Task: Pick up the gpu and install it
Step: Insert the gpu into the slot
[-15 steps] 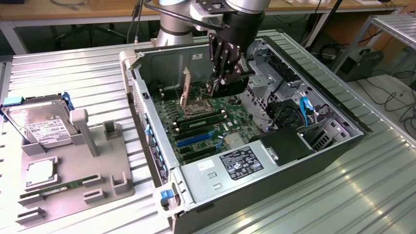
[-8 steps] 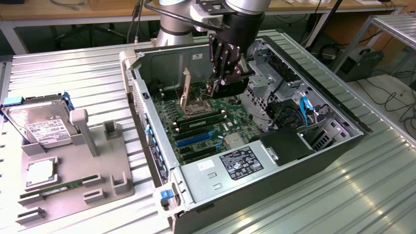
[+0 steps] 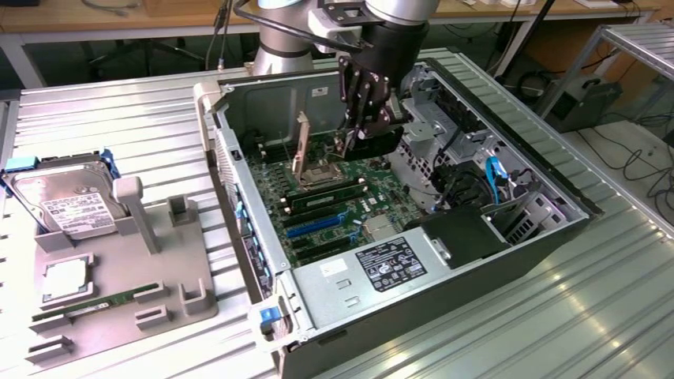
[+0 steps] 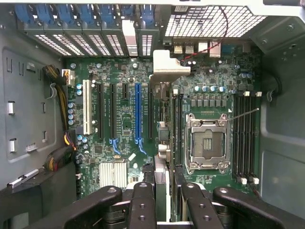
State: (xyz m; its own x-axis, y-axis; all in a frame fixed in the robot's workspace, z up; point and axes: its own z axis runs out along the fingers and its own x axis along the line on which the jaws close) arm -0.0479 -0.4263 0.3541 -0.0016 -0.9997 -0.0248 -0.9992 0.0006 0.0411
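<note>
the gripper [image 3: 365,136] hangs inside the open computer case [image 3: 511,245], which lies on its side on a ribbed metal table [image 3: 548,332]. in the exterior view it sits low over the green motherboard [image 3: 358,188], close beside the cpu socket [image 3: 316,170] and well away from the power supply [image 3: 384,264] at the near end of the case.

in the wrist view the fingers [image 4: 143,205] are clamped on the gpu [image 4: 162,136], one on each face. the card is seen edge-on, standing upright on its long edge above the board. it runs from between the fingers toward the rear wall [image 4: 95,43] of the case, where a row of blue latches [image 4: 71,14] sits over the slot openings. its pale end bracket [image 4: 167,67] is at that rear end, just short of the wall. the card lies between the open cpu socket [image 4: 207,143] and the blue expansion slot [image 4: 138,114], parallel to both. whether its lower edge touches a slot cannot be told.

outside the case, on the exterior view's left, a grey fixture [image 3: 126,292] rests on the table. it carries a silver labelled hard drive [image 3: 63,205], a square cpu chip [image 3: 65,278] and a slim green ram stick [image 3: 90,306], all well apart from the gripper.
</note>
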